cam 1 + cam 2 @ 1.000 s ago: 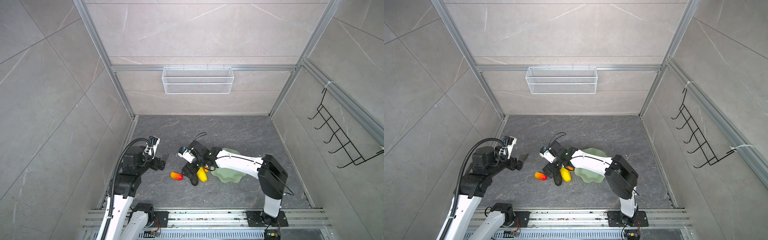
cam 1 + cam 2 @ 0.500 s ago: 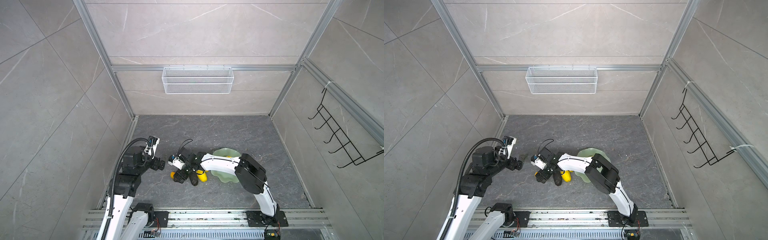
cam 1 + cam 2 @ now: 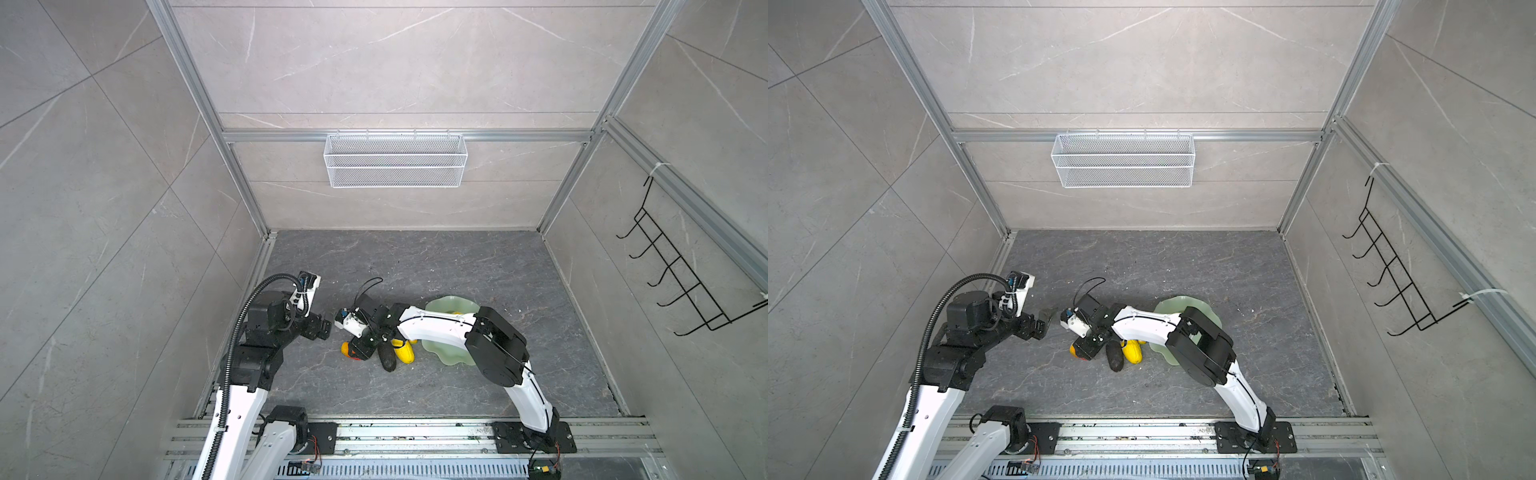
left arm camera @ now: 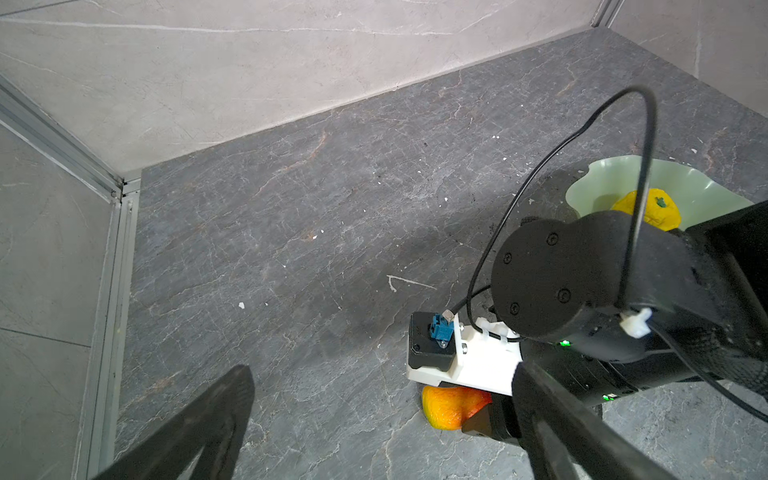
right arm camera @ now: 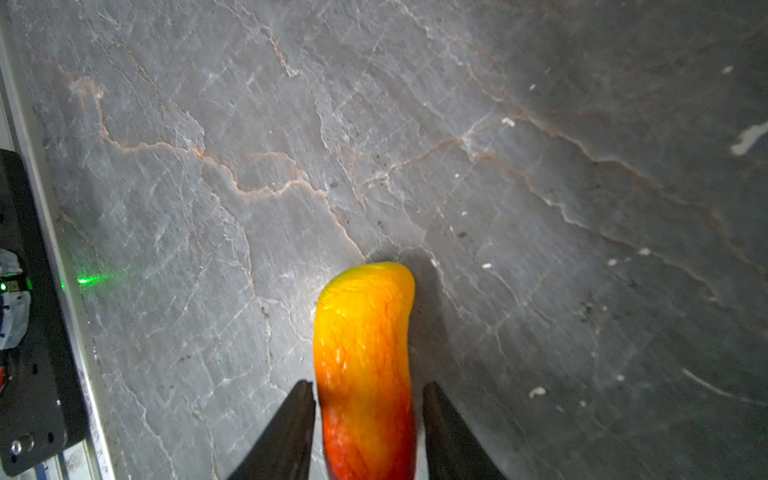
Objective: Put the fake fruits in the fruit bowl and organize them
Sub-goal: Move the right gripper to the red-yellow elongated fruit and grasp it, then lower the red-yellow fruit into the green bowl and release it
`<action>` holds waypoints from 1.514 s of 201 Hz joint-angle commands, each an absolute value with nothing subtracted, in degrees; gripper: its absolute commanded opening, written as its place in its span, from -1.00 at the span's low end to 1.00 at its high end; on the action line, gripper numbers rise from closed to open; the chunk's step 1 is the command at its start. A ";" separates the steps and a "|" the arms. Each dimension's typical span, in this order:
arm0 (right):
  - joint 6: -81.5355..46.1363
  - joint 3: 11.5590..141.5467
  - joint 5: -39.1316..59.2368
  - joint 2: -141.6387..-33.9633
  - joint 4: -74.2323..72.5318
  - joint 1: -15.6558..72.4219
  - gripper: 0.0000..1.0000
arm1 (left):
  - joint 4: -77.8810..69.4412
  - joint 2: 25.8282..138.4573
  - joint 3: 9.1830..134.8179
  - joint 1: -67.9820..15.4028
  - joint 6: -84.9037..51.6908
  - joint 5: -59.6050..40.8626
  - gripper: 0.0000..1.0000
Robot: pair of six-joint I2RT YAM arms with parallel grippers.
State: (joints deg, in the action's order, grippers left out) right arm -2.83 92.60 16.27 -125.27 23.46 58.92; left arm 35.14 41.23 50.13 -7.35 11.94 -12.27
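A red-orange-yellow mango-like fruit (image 5: 365, 365) lies on the grey floor. My right gripper (image 5: 368, 386) has closed in on its red end, one finger on each side, and only its yellow tip (image 3: 345, 348) shows in both top views. Just right of it lie a dark oval fruit (image 3: 387, 358) and a long yellow oval (image 3: 405, 353). They are beside the pale green fruit bowl (image 3: 446, 357), which holds a bumpy yellow citrus (image 4: 660, 208). My left gripper (image 3: 328, 324) hovers open and empty, just left of the right wrist.
A white wire mesh basket (image 3: 395, 160) hangs on the back wall. A black hook rack (image 3: 681, 286) is on the right wall. The right arm (image 3: 436, 328) stretches over the bowl's near side. An aluminium rail (image 3: 374, 432) runs along the front edge.
My right arm has reached left past the dark and yellow fruits to the mango-like fruit. Its jaws have gone from wide open to closed around it. The left arm has barely moved.
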 commanded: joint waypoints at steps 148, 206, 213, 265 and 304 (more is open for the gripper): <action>-2.76 80.51 12.66 -105.15 22.13 52.35 -0.79 | 34.10 40.39 52.29 -6.75 11.07 -13.36 1.00; -5.84 65.04 1.18 -87.19 26.83 42.79 -0.81 | 33.62 40.92 52.38 -6.59 10.47 -14.84 1.00; -6.77 63.44 -0.41 -85.66 27.51 42.38 -0.82 | 33.72 41.21 52.54 -6.59 10.46 -15.05 1.00; -14.96 52.44 -9.58 -78.78 26.59 41.50 -0.83 | 33.53 40.70 52.45 -6.59 10.26 -15.64 1.00; -16.96 48.78 -8.49 -81.86 21.04 40.68 -0.83 | 33.50 40.67 52.55 -6.59 10.19 -16.09 1.00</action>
